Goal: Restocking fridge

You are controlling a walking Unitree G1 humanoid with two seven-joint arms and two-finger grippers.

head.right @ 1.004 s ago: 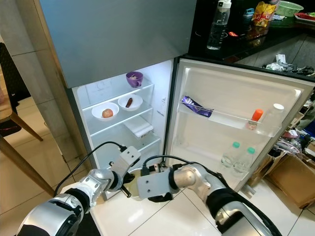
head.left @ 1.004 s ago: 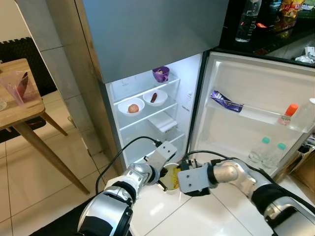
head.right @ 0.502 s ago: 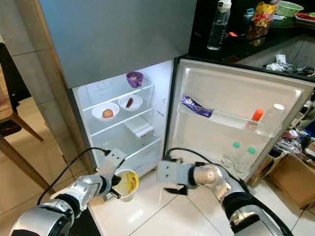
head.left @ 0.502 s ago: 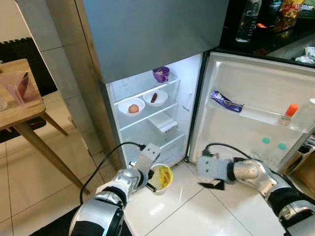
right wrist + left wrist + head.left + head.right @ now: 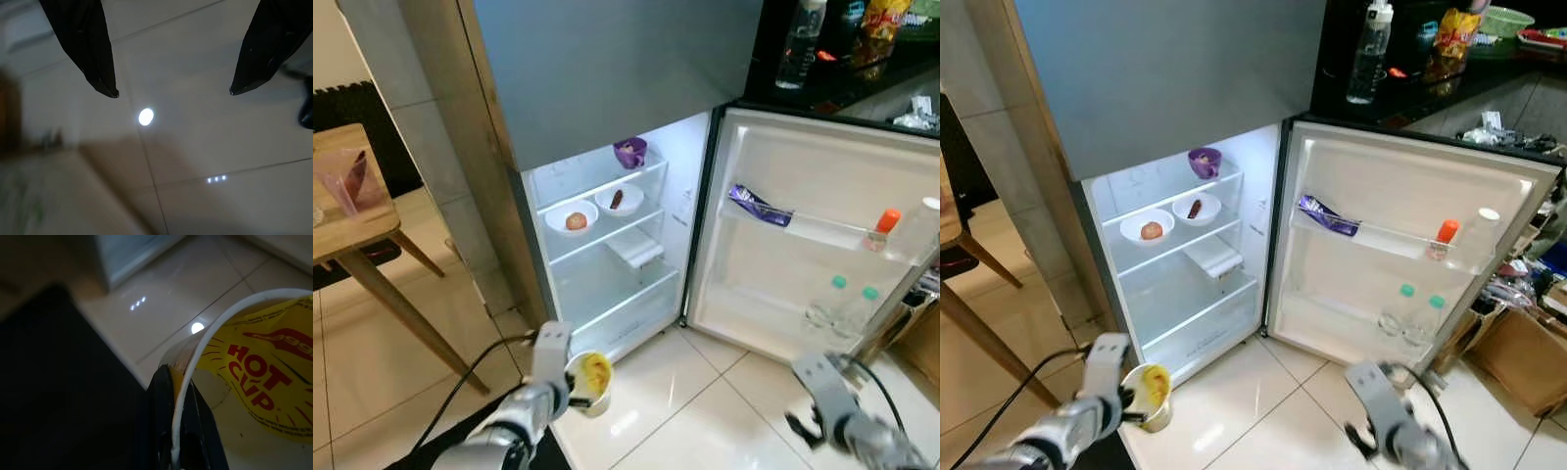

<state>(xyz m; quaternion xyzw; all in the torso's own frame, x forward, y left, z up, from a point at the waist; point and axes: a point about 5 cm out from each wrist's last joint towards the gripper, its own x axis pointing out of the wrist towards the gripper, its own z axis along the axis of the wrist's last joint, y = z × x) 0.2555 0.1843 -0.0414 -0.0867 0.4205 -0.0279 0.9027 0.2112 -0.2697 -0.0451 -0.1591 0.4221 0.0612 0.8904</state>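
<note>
Yellow "HOT CUP" noodle cup (image 5: 254, 377) in left end effector (image 5: 173, 440)

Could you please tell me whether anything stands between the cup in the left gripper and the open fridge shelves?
Nothing visible does: the left gripper holds the yellow cup low before the open fridge, with bare floor between.

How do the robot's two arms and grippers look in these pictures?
Both arms are silver metal with grey, boxy wrist blocks. A black cable loops from the left arm. The left gripper has long black fingers, seen close and narrow. The right gripper has two black, tapering, pointed fingers. No markings are readable.
</note>
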